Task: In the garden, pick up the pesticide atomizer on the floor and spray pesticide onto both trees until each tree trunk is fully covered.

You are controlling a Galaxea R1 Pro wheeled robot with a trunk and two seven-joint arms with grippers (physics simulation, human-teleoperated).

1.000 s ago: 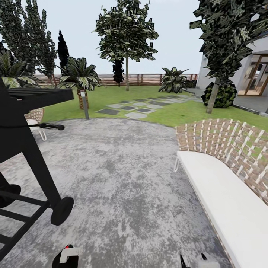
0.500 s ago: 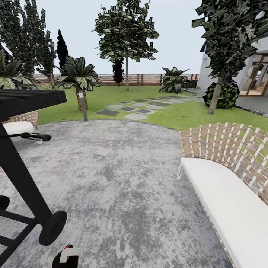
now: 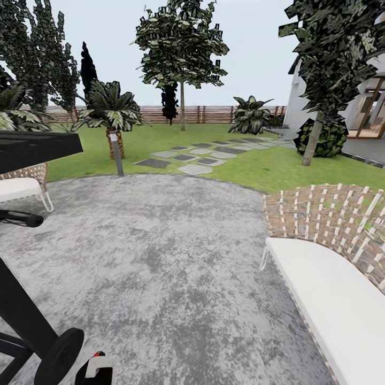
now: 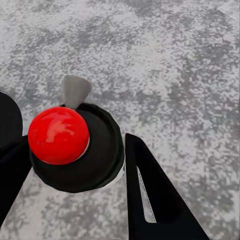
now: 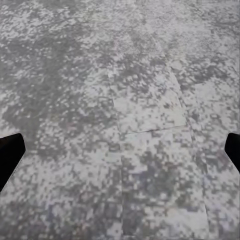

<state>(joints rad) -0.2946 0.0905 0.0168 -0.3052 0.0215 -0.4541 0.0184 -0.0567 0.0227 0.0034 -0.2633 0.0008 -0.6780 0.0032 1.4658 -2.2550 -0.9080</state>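
Observation:
My left gripper (image 4: 75, 175) is shut on the pesticide atomizer (image 4: 58, 135), a small black bottle with a round red top and a grey nozzle, held over grey paving. In the head view, that gripper (image 3: 96, 371) sits at the bottom edge with a red speck above it. My right gripper (image 5: 121, 152) is open over bare paving, its black fingertips (image 5: 10, 156) far apart. Two trees stand ahead on the garden lawn (image 3: 160, 139). One tree trunk (image 3: 182, 112) rises in the middle near the fence. The other tree trunk (image 3: 313, 141) leans at the right by the house.
A black wheeled grill (image 3: 32, 149) stands close on the left. A wicker sofa with a white cushion (image 3: 331, 289) lines the right. A wicker chair (image 3: 21, 187), a grey bollard (image 3: 116, 155), a short palm (image 3: 109, 109) and stepping stones (image 3: 195, 155) lie ahead.
The whole view has shifted as the camera moves forward over the patio. The grill slides left and lower, the sofa comes nearer, and the right gripper's tips have left the bottom edge.

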